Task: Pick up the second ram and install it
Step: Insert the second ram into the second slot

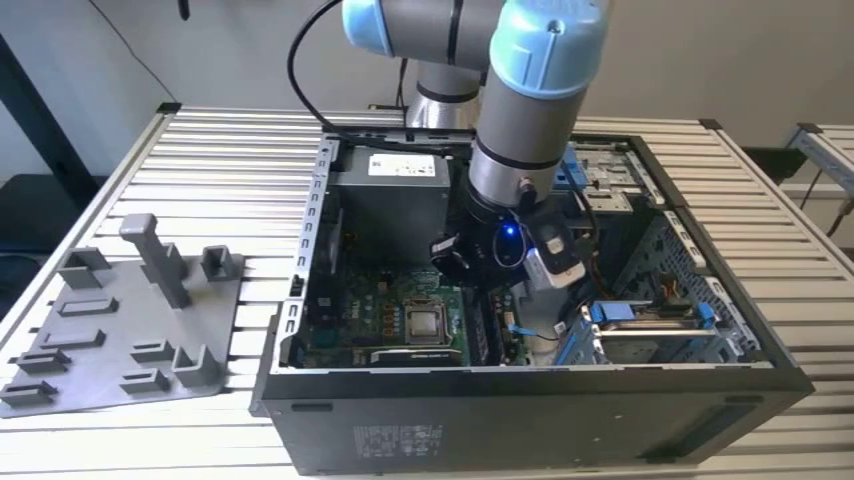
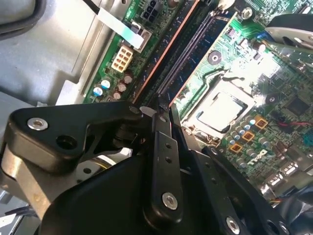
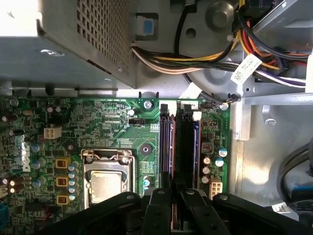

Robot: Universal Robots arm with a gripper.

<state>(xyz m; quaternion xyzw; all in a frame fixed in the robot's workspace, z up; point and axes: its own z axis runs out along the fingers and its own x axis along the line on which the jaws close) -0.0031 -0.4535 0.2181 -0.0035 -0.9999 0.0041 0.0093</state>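
Installation step: the claw (image 3: 176,208), lowered inside the case (image 1: 534,420) and seemingly clamped on the second ram (image 3: 174,220), is held over the memory slots (image 3: 178,142) beside the CPU socket (image 3: 106,183); alignment, then firm seating, is judged necessary.

exterior high, wide; wrists close, share motherboard (image 3: 112,132).

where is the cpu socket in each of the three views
Exterior view: the CPU socket sits on the motherboard inside the case, just below the gripper.
First wrist view: CPU socket, beside the RAM slots.
Second wrist view: CPU socket, again beside those slots.
Shared landmark: the RAM slots.
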